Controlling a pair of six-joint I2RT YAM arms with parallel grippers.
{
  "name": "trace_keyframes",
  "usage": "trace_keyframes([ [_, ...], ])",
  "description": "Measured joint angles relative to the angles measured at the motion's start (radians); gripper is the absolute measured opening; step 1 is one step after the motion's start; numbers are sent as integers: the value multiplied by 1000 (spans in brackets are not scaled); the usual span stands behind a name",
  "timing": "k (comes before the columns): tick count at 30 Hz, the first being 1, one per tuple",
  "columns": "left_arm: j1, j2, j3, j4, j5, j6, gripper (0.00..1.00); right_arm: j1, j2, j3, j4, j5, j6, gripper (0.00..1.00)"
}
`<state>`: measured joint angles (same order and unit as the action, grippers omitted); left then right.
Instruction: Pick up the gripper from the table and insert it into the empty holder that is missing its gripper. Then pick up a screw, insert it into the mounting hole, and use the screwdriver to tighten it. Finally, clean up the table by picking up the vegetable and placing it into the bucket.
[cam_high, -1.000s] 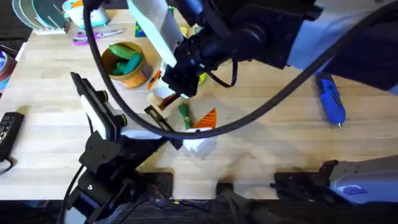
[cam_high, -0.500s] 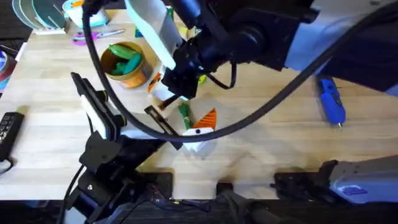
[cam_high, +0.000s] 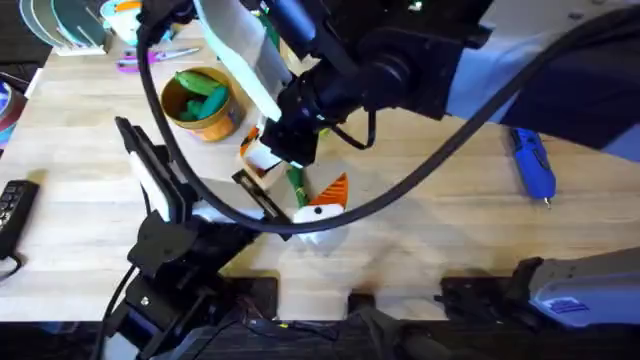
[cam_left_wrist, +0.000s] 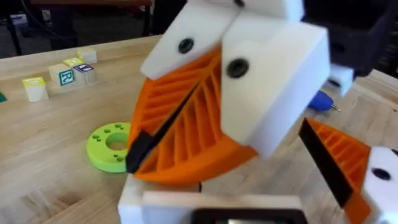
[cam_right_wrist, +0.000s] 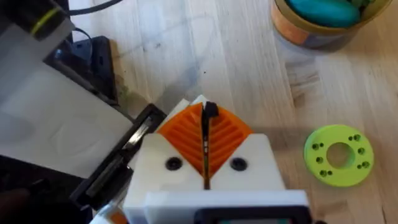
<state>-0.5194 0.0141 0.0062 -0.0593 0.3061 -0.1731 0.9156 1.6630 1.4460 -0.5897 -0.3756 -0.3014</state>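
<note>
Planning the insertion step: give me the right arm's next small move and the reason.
Probably ease the right hand slightly toward the holder and line it up with the empty side. Its orange pads are pressed shut, and it hangs close over the holder's white block in the left wrist view. I cannot tell whether the gripper sits between them.

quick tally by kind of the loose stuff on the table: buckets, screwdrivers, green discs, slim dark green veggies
Round yellow-orange bucket: 1
Stubby blue plastic screwdriver: 1
Round lime-green disc with holes: 1
Slim dark green toy vegetable: 1
Total: 4
</note>
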Motion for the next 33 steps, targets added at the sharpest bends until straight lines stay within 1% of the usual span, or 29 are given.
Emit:
trace_keyframes([
  [5, 0, 0, 0, 0, 0, 1, 992, -13, -8, 0, -19, -7, -4, 304],
  [6, 0, 0, 0, 1, 0, 1, 992, -19, -15, -1, -27, -7, -6, 389],
  [8, 0, 0, 0, 1, 0, 1, 992, -34, -29, -3, -45, -7, -7, 515],
  [10, 0, 0, 0, 1, 0, 1, 992, -55, -54, -5, -65, -6, -8, 717],
  [11, 0, 0, 0, 1, 0, 1, 992, -68, -70, -5, -79, -7, -8, 840],
  [12, 0, 0, 0, 1, 0, 1, 992, -81, -88, -6, -93, -6, -11, 927],
  [13, 0, 0, 0, 1, 0, 1, 992, -97, -107, -6, -106, -7, -11, 963],
  [19, 0, 0, 0, 1, -11, 2, 992, -207, -221, -6, -229, -7, -10, 989],
  [25, 0, 0, 0, 0, -15, 4, 992, -339, -293, -6, -426, -7, -24, 991],
  [28, 0, 0, 0, 0, -16, 5, 992, -399, -315, -6, -557, -41, -127, 993],
  [30, 0, 0, 0, 0, -20, 5, 992, -442, -328, -6, -656, -117, -257, 993],
  [33, 0, 0, 0, 0, -27, 5, 992, -517, -349, -10, -721, -232, -409, 993],
])
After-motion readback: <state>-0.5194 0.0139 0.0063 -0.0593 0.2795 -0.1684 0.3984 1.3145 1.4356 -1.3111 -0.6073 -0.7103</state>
